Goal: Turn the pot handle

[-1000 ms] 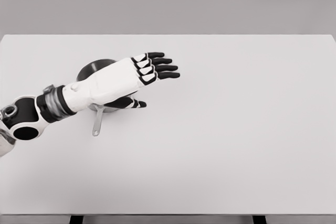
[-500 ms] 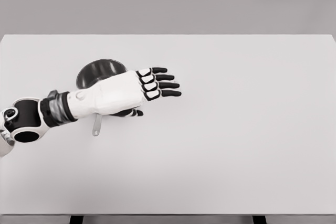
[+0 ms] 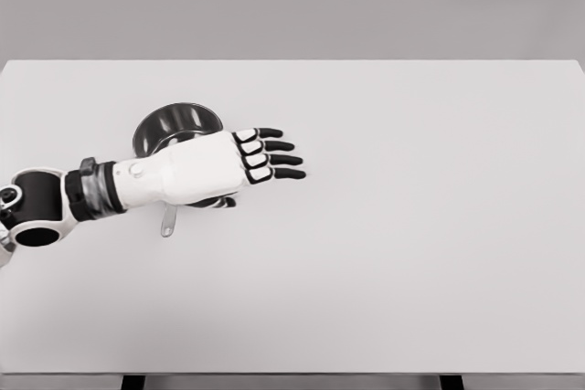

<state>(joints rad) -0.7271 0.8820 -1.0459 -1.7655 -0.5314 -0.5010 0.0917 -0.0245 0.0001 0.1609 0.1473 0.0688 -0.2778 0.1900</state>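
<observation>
A dark metal pot [image 3: 170, 125] stands on the white table [image 3: 411, 226], left of the middle. Its thin grey handle [image 3: 168, 222] points toward the table's front edge; only its lower end shows below my hand. My left hand [image 3: 260, 162] lies over the pot's near rim and the upper part of the handle, fingers [image 3: 279, 159] stretched out flat to the right, thumb tucked underneath. Nothing is held in it. Whether the palm touches the pot or the handle is hidden. My right arm is out of view.
The table's far edge runs across the top of the view, with a grey wall behind it. Its front edge lies near the bottom of the picture.
My left hand has drawn back to the left and toward the front, uncovering more of the pot's bowl. The pot and its handle have not moved.
</observation>
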